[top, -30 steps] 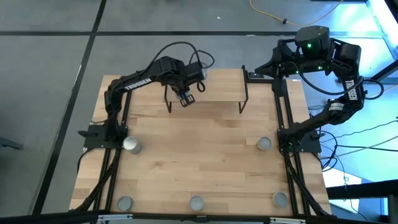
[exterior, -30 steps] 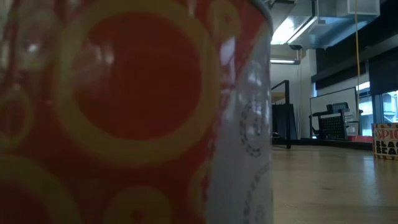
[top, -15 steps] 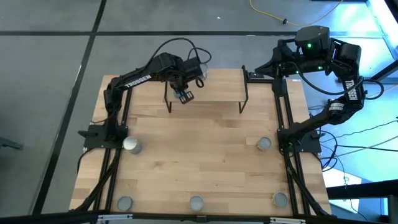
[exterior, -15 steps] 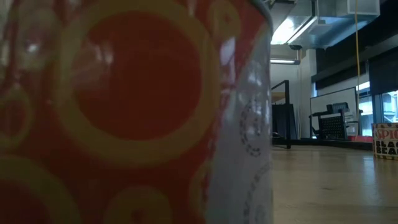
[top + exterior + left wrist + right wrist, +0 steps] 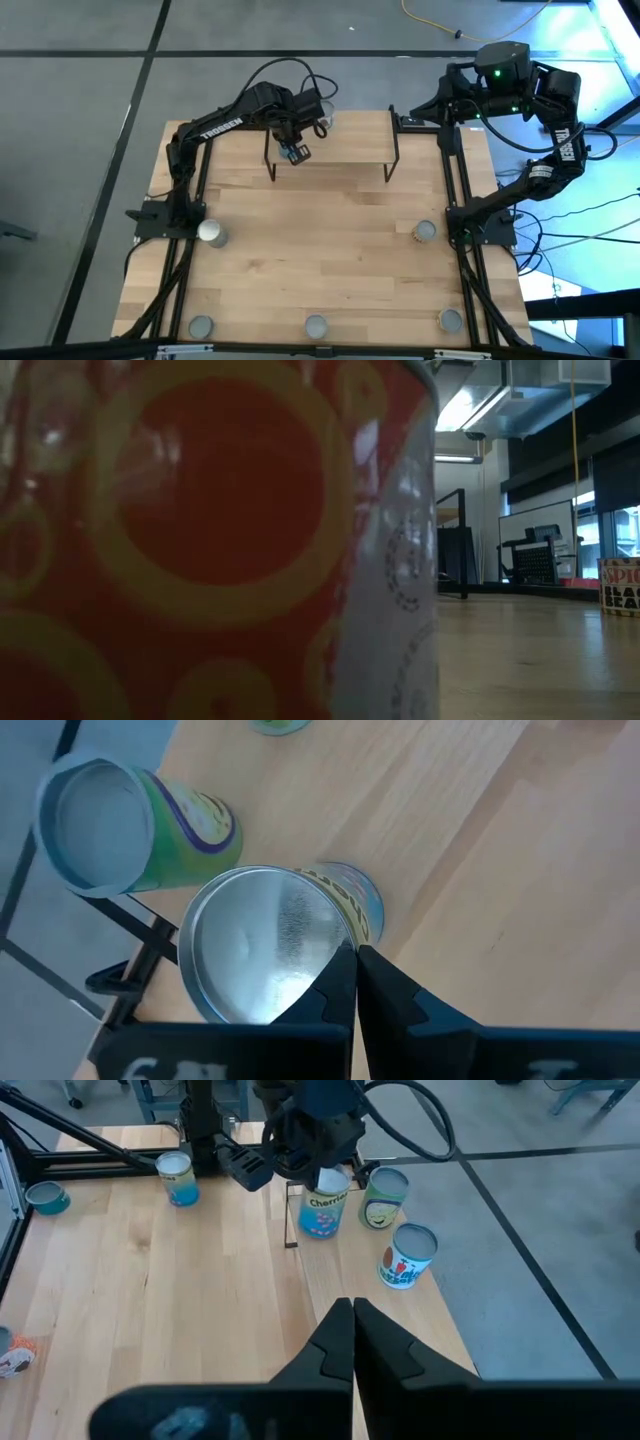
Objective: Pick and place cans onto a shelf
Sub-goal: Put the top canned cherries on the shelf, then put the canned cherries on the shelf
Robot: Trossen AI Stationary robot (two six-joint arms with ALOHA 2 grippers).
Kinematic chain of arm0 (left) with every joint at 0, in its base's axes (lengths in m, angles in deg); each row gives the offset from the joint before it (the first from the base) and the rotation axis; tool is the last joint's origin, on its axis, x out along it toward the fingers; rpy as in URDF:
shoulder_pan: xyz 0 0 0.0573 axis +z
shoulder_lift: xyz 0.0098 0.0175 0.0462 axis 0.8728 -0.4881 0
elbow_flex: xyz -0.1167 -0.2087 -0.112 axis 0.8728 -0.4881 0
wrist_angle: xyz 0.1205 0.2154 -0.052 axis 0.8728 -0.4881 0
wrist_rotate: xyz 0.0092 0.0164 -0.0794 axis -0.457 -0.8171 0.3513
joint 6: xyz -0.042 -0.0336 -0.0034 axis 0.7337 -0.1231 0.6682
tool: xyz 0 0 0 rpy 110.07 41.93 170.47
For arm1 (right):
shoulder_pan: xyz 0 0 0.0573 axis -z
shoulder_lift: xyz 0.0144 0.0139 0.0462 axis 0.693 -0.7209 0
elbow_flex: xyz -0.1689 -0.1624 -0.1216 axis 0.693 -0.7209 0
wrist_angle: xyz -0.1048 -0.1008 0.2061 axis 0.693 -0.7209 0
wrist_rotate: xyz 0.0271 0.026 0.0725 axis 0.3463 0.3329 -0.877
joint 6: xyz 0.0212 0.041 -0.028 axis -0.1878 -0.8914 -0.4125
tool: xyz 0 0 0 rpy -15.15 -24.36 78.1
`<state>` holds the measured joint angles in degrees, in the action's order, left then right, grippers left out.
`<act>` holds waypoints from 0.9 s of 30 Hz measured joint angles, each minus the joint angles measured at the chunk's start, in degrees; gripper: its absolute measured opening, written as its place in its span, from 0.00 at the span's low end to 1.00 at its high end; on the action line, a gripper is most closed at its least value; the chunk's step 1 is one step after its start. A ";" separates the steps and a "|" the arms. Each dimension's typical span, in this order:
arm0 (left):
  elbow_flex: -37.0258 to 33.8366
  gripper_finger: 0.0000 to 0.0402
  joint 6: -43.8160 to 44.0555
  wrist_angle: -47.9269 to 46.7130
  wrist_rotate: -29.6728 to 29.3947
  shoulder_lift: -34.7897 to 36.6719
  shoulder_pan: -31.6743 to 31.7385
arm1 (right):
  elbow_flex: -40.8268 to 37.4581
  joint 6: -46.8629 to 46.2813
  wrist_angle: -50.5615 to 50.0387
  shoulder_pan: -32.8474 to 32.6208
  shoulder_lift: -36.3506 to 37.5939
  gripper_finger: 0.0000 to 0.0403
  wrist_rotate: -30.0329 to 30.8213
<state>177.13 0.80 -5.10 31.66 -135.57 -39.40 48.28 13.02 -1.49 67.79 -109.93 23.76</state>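
My left gripper (image 5: 293, 150) is shut and reaches over the left end of the shelf (image 5: 345, 140). In the left wrist view its fingertips (image 5: 353, 965) stand at the rim of a silver-topped can with a blue and yellow label (image 5: 265, 945). That can stands upright on light wood. A green-labelled can (image 5: 130, 830) stands beside it at the wood's edge. The right wrist view shows the same two cans (image 5: 325, 1210) (image 5: 383, 1198) and a red-and-white one (image 5: 408, 1255). My right gripper (image 5: 352, 1320) is shut and empty, held high at the back right. My left gripper's shut fingertips (image 5: 340, 982) come from above beside the rim of the blue and yellow can's top (image 5: 330, 935). I cannot tell whether they touch it. The can stands upright on its base.
Several cans stand on the tabletop: mid-left (image 5: 211, 233), mid-right (image 5: 425, 232) and three along the near edge (image 5: 201, 326) (image 5: 316, 326) (image 5: 451, 320). An orange-red can (image 5: 200, 540) fills most of the low view. Black arm frames run along both table sides.
My left gripper has gone a little toward the table's far edge and left, over the shelf's left end. Nothing else has moved.
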 joint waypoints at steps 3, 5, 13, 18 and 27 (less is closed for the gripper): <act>0.00 0.00 0.02 -0.01 0.78 0.00 0.35 | 0.00 -0.01 0.01 0.00 0.00 0.01 0.00; 0.00 0.00 0.02 -0.02 0.69 0.00 0.40 | 0.00 0.00 0.01 0.00 0.00 0.01 0.00; 0.00 0.05 -0.07 0.00 -0.14 0.02 0.36 | 0.00 -0.02 0.04 0.00 0.00 0.01 0.00; 0.00 0.10 -0.27 0.01 -2.24 0.02 0.36 | 0.00 -0.02 0.05 0.00 0.00 0.01 0.00; 1.46 0.13 0.13 -0.06 2.76 0.04 -0.38 | 0.00 -0.02 0.49 0.00 0.00 0.01 0.00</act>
<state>178.59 0.93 -5.16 34.42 -135.53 -39.79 48.28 13.00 -1.00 67.79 -109.93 23.75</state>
